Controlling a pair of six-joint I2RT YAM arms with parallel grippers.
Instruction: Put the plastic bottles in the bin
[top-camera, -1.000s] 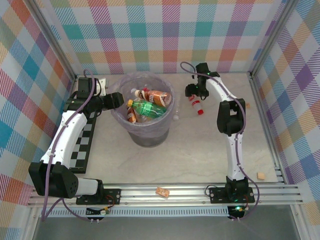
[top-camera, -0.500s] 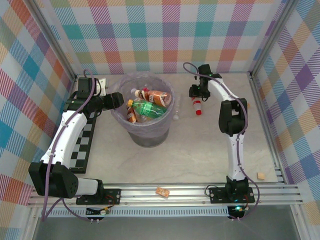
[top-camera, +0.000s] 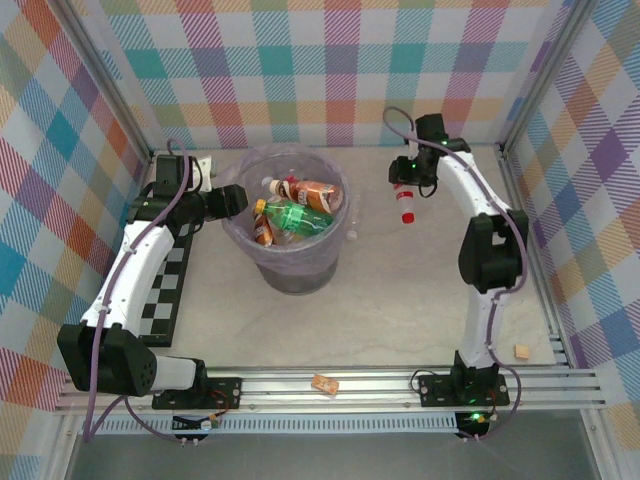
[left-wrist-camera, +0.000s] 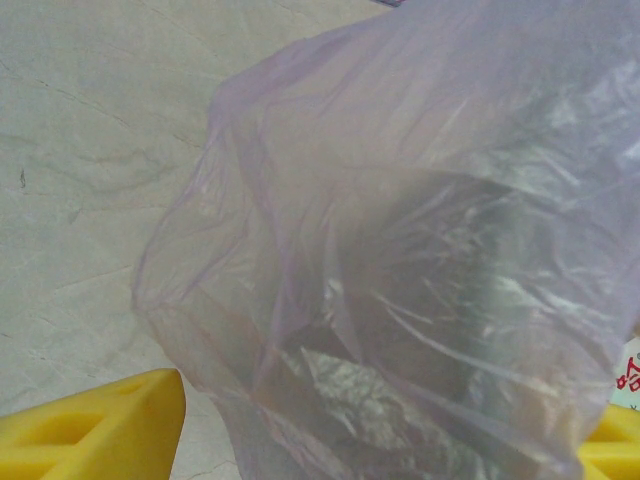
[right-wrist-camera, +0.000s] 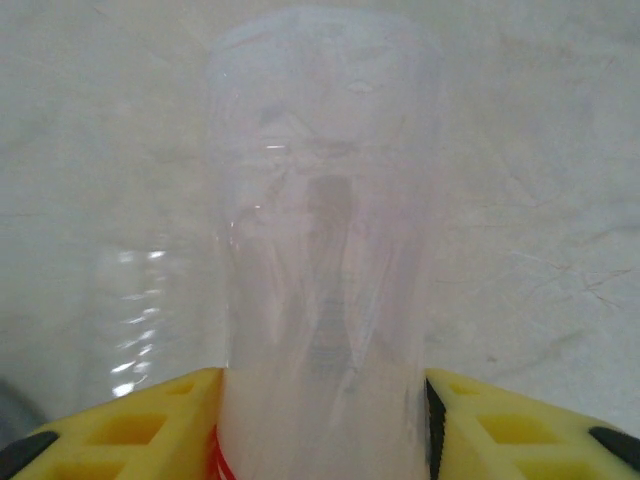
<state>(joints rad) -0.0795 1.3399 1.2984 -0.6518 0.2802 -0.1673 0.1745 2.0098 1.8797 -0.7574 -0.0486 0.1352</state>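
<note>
The beige table (top-camera: 400, 300) stands inside plaid walls. Right of the bin (top-camera: 290, 275) and apart from it, the right gripper (top-camera: 408, 188) clamps a clear bottle (right-wrist-camera: 320, 200). The bottle's long axis runs far-to-near, with the red cap (top-camera: 407, 215) toward the near edge. More bottles (top-camera: 295, 215) lie in the bin. The left gripper (top-camera: 232, 200) sits at the bin's rim with the liner between its fingers (left-wrist-camera: 100, 430); whether they grip it cannot be told.
</note>
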